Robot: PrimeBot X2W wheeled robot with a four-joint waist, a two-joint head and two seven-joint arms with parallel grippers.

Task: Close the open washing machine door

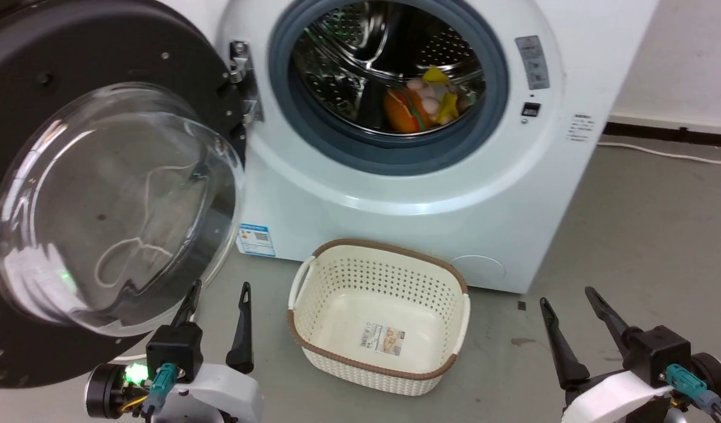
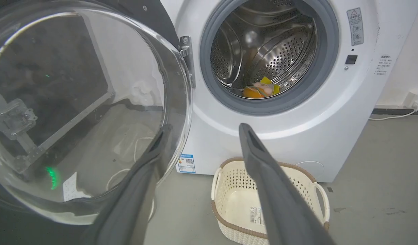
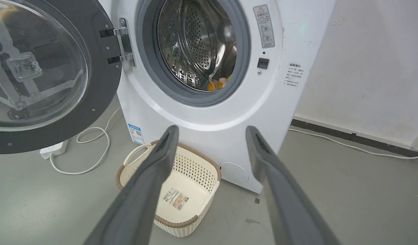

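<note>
The white washing machine (image 1: 407, 194) (image 2: 297, 136) (image 3: 229, 122) faces me with its porthole uncovered and colourful toys lying in the steel drum. Its door (image 1: 102, 200) (image 2: 79, 112) (image 3: 42, 68), black-rimmed with a bulging clear glass bowl, stands swung wide open to the left on its metal hinge (image 1: 243, 82). My left gripper (image 1: 219, 291) is open at the lower left, its tips just below and beside the door's glass bowl. At the lower right my right gripper (image 1: 566, 296) is open over bare floor, well apart from the door.
A cream perforated basket (image 1: 331, 276) (image 2: 226, 177) (image 3: 209, 170) sits on the grey floor right before the machine, between my grippers. A white cable and power strip (image 3: 54, 149) lie on the floor under the open door. A wall with a dark skirting runs at the right.
</note>
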